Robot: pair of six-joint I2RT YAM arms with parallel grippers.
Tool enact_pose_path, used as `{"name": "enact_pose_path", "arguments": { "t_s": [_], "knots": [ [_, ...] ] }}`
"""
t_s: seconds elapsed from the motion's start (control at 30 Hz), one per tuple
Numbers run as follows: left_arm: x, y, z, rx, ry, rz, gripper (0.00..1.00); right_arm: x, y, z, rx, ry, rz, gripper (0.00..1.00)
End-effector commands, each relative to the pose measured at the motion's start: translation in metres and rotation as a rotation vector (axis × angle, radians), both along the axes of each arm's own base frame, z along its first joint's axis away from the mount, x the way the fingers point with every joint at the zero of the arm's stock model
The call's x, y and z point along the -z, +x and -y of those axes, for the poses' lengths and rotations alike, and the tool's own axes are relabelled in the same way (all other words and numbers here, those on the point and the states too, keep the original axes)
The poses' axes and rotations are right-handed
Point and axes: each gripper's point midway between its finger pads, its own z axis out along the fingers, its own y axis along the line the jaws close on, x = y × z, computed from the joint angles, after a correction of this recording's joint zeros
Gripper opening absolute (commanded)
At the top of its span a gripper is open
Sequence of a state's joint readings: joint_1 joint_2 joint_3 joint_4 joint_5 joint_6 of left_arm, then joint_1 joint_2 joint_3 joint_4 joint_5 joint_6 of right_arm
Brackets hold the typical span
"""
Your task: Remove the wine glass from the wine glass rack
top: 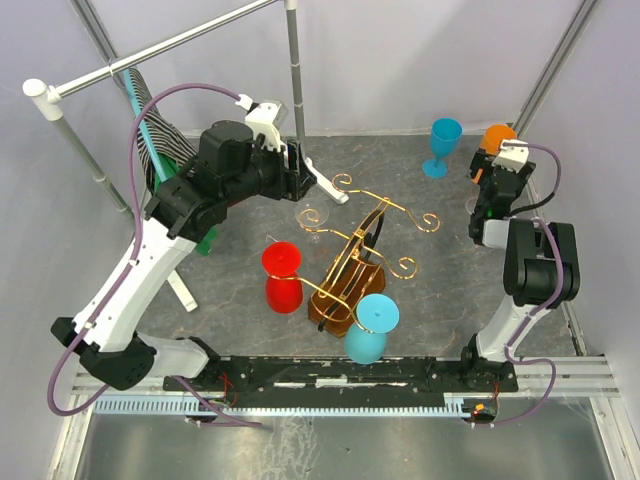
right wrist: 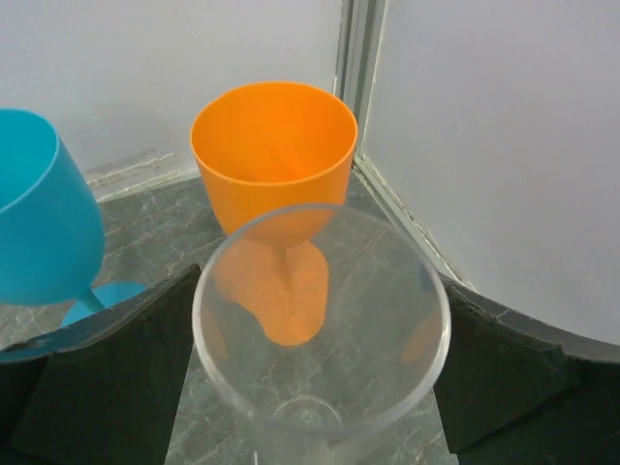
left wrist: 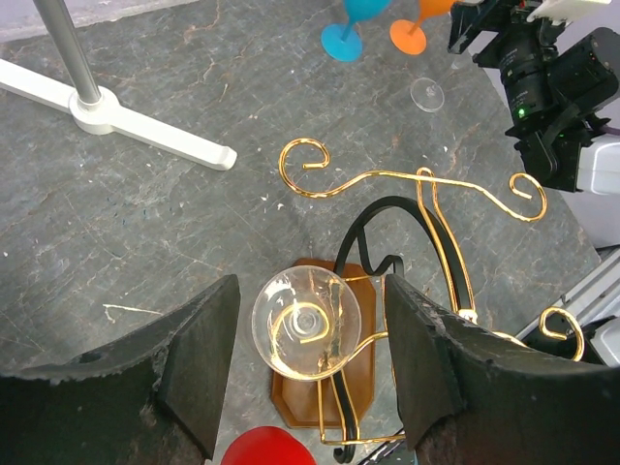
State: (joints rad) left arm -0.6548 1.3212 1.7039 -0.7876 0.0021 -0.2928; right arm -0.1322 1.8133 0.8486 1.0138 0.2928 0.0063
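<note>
One dark grey, stone-patterned worktop (top: 235, 335) is carrying everything, and a grey metal pole frame (top: 160, 48) is standing over its far left corner. Two white-and-black robot arms are reaching across it. The left arm (top: 150, 255) is bending in toward the middle, and the right arm (top: 535, 265) is stretching to the far right corner.

A gold wire wine glass rack (top: 340, 295) with curled scroll arms and a brown oval wooden base is standing at the centre. A red plastic glass (top: 283, 285) and a turquoise plastic glass (top: 368, 335) are hanging bowl-down on its near side. A clear wine glass (left wrist: 306, 323) is hanging at its middle left scroll arm.

The left gripper (left wrist: 310, 300) is hovering over that glass. Its jaws are standing spread above the glass's foot, with a gap showing on both sides.

At the far right, a blue plastic goblet (top: 443, 140) and an orange plastic goblet (right wrist: 274, 155) are standing upright side by side. A second clear wine glass (right wrist: 320, 320) is standing just in front of the orange one. The right gripper (right wrist: 320, 291) is flanking its bowl. Whether those jaws are pressing the glass or sitting just clear of it, I cannot tell.
</note>
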Motion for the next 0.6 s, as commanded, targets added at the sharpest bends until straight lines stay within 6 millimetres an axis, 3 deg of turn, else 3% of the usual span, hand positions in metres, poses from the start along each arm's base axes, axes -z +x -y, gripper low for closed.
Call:
{"name": "enact_pose_path", "arguments": {
  "t_s": [0.0, 0.23, 0.43, 0.47, 0.5, 0.57],
  "knots": [
    [-0.018, -0.002, -0.003, 0.017, -0.011, 0.081, 0.69, -0.030, -0.011, -0.004, -0.018, 0.005, 0.045, 0.98],
    [-0.019, -0.006, -0.005, 0.015, -0.016, 0.078, 0.70, -0.065, -0.044, -0.011, -0.026, 0.049, 0.037, 1.00],
    [-0.014, -0.006, -0.011, -0.008, 0.005, 0.061, 0.70, -0.118, -0.094, -0.018, -0.011, 0.085, 0.038, 1.00],
    [-0.014, -0.006, -0.011, -0.014, 0.005, 0.053, 0.70, -0.132, -0.104, -0.022, -0.019, 0.097, 0.031, 0.97],
    [-0.014, -0.007, -0.012, -0.018, 0.001, 0.047, 0.69, -0.131, -0.116, -0.026, -0.023, 0.137, -0.044, 0.92],
    [-0.015, -0.007, -0.012, -0.030, -0.010, 0.036, 0.68, -0.148, -0.134, -0.046, -0.095, 0.234, -0.142, 0.77]
  ]
}}
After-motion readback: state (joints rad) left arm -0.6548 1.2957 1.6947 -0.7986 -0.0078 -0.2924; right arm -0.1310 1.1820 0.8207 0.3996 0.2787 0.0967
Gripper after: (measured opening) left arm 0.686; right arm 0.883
